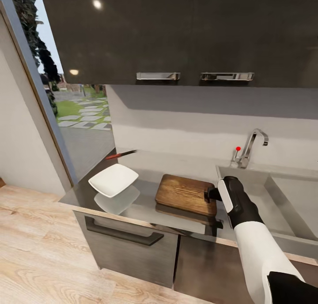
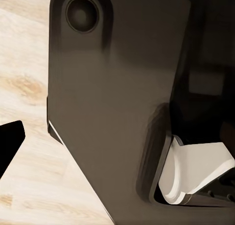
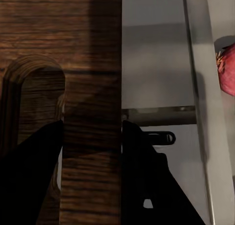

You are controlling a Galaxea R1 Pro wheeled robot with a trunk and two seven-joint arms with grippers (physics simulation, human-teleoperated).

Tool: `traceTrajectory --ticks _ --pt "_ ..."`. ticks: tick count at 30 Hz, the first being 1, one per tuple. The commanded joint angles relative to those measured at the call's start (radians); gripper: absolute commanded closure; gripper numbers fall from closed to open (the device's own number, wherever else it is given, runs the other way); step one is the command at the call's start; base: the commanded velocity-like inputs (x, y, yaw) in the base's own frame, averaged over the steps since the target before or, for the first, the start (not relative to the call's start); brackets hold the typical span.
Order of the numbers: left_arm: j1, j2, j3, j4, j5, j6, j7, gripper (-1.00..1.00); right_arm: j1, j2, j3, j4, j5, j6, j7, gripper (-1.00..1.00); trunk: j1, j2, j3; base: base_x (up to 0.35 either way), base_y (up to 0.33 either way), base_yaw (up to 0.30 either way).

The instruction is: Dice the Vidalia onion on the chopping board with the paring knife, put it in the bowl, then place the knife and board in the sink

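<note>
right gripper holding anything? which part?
Right gripper grips the chopping board at its short edge, fingers straddling the strip beside the handle slot.

No text, label, brand, number or sign can be read anywhere — not on the board (image 1: 185,193), the bowl (image 1: 113,179), the tap (image 1: 252,145) or the cupboards (image 1: 194,35) — all surfaces are plain.
</note>
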State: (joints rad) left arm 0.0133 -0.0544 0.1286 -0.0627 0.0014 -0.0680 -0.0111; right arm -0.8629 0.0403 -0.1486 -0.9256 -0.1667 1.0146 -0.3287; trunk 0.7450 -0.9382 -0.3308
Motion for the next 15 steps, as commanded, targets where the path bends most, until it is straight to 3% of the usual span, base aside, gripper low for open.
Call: traceTrajectory --ticks 1,15 --pt "0.001 0.0 0.006 -0.002 0.0 -0.001 -0.001 -1.0 -0.001 0.001 -0.002 -0.001 -0.011 0.001 -0.009 1.0 0.0 -0.001 -0.001 0.0 0.0 0.0" --pt "0.001 0.0 0.006 -0.002 0.0 -0.001 -0.001 -1.0 -0.001 0.001 0.0 0.001 -0.011 0.001 -0.008 1.0 0.0 -0.001 -0.006 0.0 0.0 0.0"
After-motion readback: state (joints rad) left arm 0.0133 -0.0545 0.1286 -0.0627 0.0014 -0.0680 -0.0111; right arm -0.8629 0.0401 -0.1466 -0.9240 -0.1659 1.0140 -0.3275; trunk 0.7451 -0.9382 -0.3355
